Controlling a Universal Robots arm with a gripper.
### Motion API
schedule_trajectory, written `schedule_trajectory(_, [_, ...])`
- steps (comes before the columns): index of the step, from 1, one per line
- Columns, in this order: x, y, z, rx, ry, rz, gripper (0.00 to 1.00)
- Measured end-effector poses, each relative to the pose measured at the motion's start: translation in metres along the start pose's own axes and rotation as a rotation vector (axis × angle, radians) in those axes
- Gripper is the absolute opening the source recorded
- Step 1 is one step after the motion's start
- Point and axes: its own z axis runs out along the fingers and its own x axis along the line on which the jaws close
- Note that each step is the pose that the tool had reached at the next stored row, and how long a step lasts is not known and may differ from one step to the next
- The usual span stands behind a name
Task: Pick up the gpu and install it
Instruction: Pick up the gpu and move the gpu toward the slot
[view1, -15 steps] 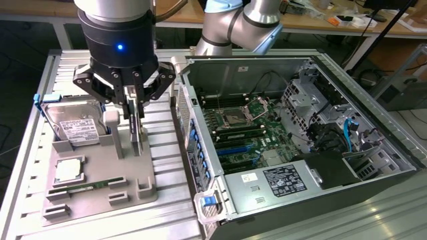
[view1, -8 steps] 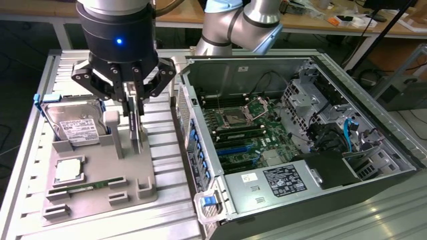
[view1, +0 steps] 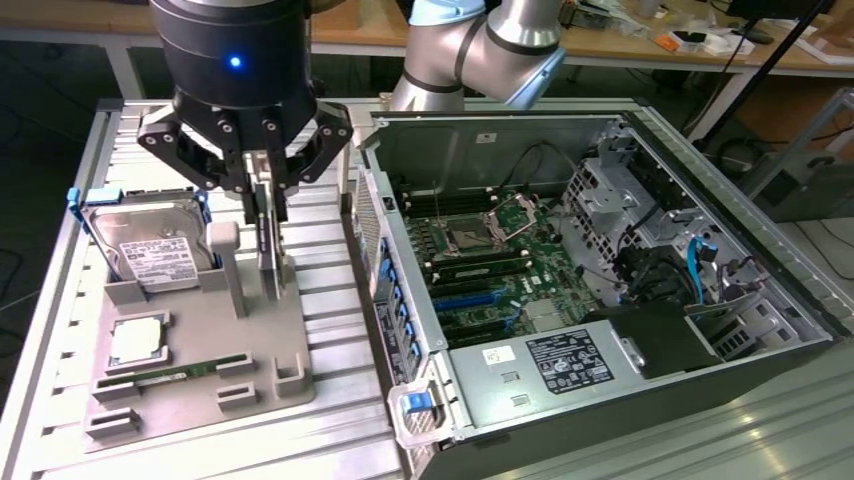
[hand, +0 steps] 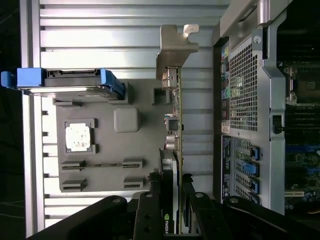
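The gpu (view1: 276, 262) is a thin dark card standing on edge over the grey fixture plate (view1: 254, 340). My gripper (view1: 267, 215) comes down from above with a finger on each face of the card, shut on it. In the wrist view the gpu (hand: 175, 125) is seen edge-on, its silvery end bracket (hand: 176, 47) at the far end and its black cooler between my gripper (hand: 172, 187) fingers. Whether the card's lower edge still rests in the fixture cannot be told.
On the fixture lie a hard drive with blue rails (view1: 150, 245), a processor (view1: 138, 340) and a green memory stick (view1: 174, 372). The open computer case (view1: 574, 270) lies at the exterior view's right with its motherboard (view1: 487, 260) exposed. All of this rests on a slatted aluminium table (view1: 334, 300).
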Motion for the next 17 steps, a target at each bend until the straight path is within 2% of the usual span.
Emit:
schedule_trajectory(7, [-0.0002, 0.0004, -0.0105, -0.0001, -0.0001, 0.000, 0.27])
schedule_trajectory(17, [-0.0004, 0.0005, -0.0109, -0.0011, 0.0000, 0.000, 0.27])
